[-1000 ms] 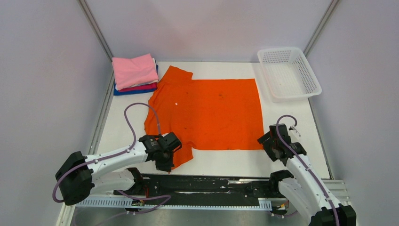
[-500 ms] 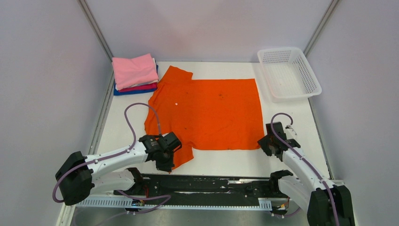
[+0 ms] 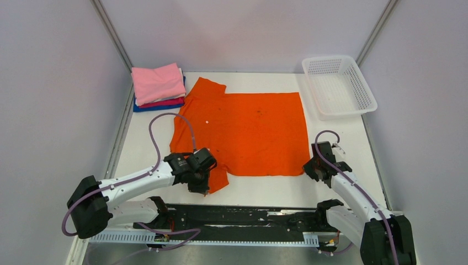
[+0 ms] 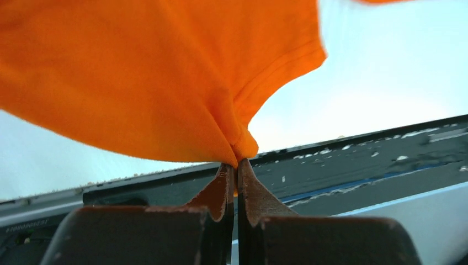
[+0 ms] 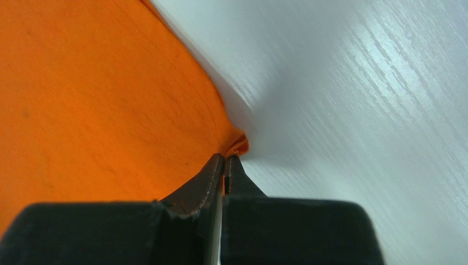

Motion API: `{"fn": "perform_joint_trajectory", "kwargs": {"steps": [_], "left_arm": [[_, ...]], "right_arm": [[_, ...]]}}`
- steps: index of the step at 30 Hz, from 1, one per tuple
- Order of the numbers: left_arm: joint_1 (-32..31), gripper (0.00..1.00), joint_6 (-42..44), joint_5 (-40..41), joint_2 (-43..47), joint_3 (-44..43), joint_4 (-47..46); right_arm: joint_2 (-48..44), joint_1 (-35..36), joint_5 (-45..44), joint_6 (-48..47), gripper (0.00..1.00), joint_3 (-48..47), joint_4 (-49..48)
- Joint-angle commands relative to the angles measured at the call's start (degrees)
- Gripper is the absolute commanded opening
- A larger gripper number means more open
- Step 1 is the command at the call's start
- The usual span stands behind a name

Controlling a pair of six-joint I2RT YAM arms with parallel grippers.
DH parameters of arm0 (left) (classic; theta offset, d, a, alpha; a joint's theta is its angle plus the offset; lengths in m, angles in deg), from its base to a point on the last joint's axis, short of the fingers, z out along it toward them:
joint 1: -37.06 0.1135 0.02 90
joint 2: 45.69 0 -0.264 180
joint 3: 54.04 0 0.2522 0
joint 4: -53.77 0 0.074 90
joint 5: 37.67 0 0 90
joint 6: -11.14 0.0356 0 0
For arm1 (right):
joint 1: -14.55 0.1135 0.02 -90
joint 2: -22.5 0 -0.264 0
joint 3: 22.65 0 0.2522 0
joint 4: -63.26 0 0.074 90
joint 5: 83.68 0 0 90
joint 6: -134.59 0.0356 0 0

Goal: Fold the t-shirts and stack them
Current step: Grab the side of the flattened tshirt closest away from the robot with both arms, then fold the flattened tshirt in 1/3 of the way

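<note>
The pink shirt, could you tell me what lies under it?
Under the pink shirt, edges of a white shirt, a magenta shirt and a blue shirt show; the rest is covered.

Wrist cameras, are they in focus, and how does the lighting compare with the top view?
Left wrist view: the orange shirt is fairly sharp, the table behind it washed out to a pale glare, the left gripper dark. Right wrist view: the right gripper's fingers are fairly sharp, the far table streaky. Top view: even light, sharp, only faint shadows.
</note>
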Motion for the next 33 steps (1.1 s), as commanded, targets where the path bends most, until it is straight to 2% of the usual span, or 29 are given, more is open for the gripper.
{"fn": "perform_joint_trajectory", "kwargs": {"steps": [1,10,19,24,33], "left_arm": [[3.8,0.0,5.6,0.5,-1.5,-4.5,-3.1],[17.0,0.0,12.8,-7.0,-4.9,-10.4,-13.9],[31.9,0.0,15.6,-14.4,-14.8,-17.3,-21.2],[35.9,0.0,16.6,-15.3,-15.6,-18.1,-23.5],[38.0,0.0,20.5,-11.4,-14.8,-20.9,-25.0]], "right_arm": [[0.5,-0.1,2.6,-5.4,0.0,-5.5,-1.1],[7.9,-0.1,3.5,-9.6,0.0,-12.9,-2.8],[14.1,-1.0,3.7,-14.4,0.01,-19.0,-3.2],[17.0,-2.3,3.6,-16.6,0.01,-22.0,-3.3],[20.9,-4.3,4.9,-17.0,0.02,-26.1,-3.8]]}}
